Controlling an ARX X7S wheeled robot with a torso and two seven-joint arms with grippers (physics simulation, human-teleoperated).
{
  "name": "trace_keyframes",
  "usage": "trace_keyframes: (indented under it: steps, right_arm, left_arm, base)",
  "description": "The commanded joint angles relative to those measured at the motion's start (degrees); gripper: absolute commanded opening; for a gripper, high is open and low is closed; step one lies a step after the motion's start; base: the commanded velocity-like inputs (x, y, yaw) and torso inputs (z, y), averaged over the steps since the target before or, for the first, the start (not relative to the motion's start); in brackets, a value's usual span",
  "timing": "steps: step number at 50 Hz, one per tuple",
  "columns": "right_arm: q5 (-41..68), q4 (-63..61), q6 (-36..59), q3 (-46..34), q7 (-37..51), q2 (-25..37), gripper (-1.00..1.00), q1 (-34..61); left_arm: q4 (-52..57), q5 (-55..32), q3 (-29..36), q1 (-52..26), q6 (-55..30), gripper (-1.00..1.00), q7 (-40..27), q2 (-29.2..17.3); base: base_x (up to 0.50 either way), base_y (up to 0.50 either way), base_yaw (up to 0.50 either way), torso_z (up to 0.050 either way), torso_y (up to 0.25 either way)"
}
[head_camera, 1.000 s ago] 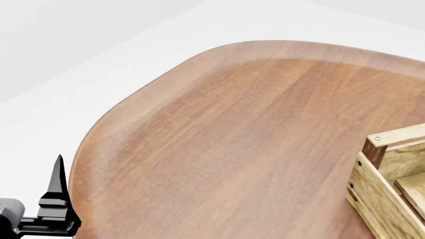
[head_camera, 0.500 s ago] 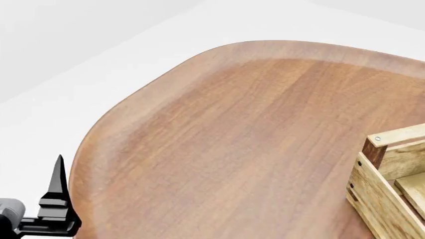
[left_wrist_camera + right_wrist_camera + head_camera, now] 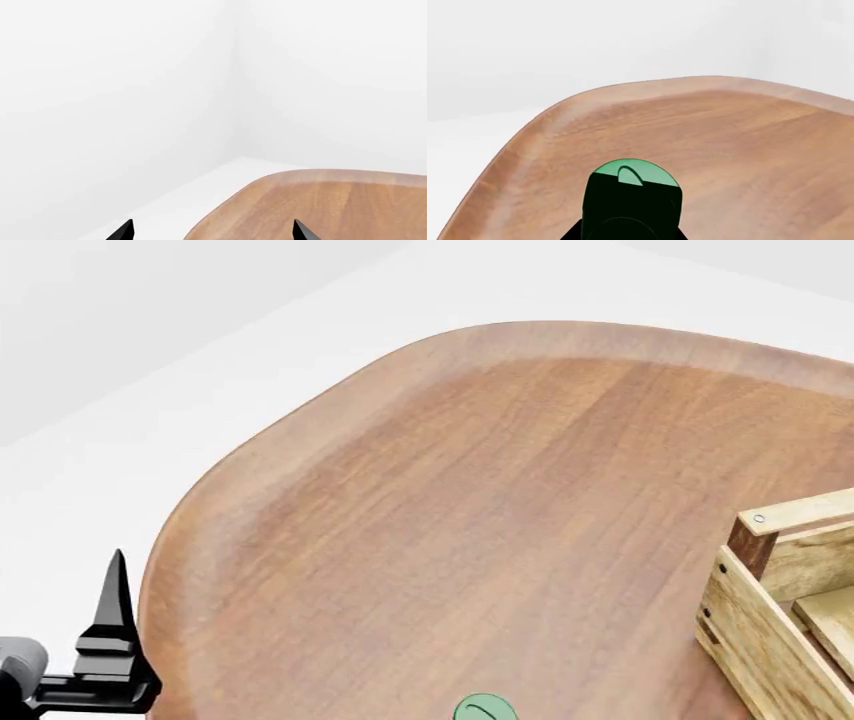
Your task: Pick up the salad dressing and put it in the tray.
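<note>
The right pincer's fingertips show at the bottom edge of its own wrist view, on either side of the bottle. In its own wrist view the green cap of the salad dressing (image 3: 635, 172) sits close in front of the lens, with a dark, shadowed mass below it that may be the bottle's body or part of the pincer. The bottle appears to ride with that arm, which suggests it is held, and the jaws' dark tips show close against both its sides, though I cannot tell whether they truly clamp it. In the head view the same cap peeks in at the lower edge of the frame, over the near part of the worktop (image 3: 507, 510), whose broad brown surface with its rounded rim spreads away beyond it.

The tray (image 3: 781, 615) shows only a corner at the right edge of the head view: a light slatted wall and a dark corner post. The bottle is well apart from it, so by my judgement the carry across is not yet made.

The left pincer (image 3: 210, 231) hangs off the worktop's left rim with its two dark tips spread wide and nothing between them. It looks parked there to keep clear of the right arm's path.
</note>
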Motion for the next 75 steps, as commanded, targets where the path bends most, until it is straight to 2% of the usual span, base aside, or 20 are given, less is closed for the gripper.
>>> trace_keyframes:
  steps: [1,26,41,53,62,75]
  right_arm:
    - [1.7,-8.9,4.2,3.4,4.1,1.3,-1.00,0.1]
    - [7.5,-20.8,9.7,13.2,10.0,5.2,-1.00,2.0]
    - [10.0,-22.0,12.4,19.2,14.8,5.7,-1.00,5.1]
    - [10.8,-19.4,19.4,21.6,19.5,7.5,-1.00,11.3]
    - [8.8,-16.2,19.7,22.6,21.2,8.3,-1.00,13.0]
    - [7.9,-5.5,20.8,25.2,23.2,8.3,-1.00,20.0]
  left_arm:
    - [0.0,-0.2,-0.1,0.2,0.3,1.00,-0.2,-0.2]
    - [0.1,-0.9,-0.1,0.3,0.6,1.00,-0.7,-0.5]
    - [0.1,-1.3,-0.1,0.4,0.8,1.00,-1.0,-0.8]
    - [0.0,-1.5,-0.1,0.1,0.8,1.00,-1.1,-1.1]
    - [-0.2,-1.9,-0.2,0.0,1.0,1.00,-1.1,-1.2]
    - [-0.5,-2.0,-0.1,0.0,1.1,1.00,-1.4,-1.4]
  base:
    - [0.00,0.00,0.00,0.000,0.000]
    - [0.00,0.00,0.00,0.000,0.000]
    - [0.00,0.00,0.00,0.000,0.001]
    - [0.00,0.00,0.00,0.000,0.000]
    - [0.00,0.00,0.00,0.000,0.001]
    - [0.00,0.00,0.00,0.000,0.000]
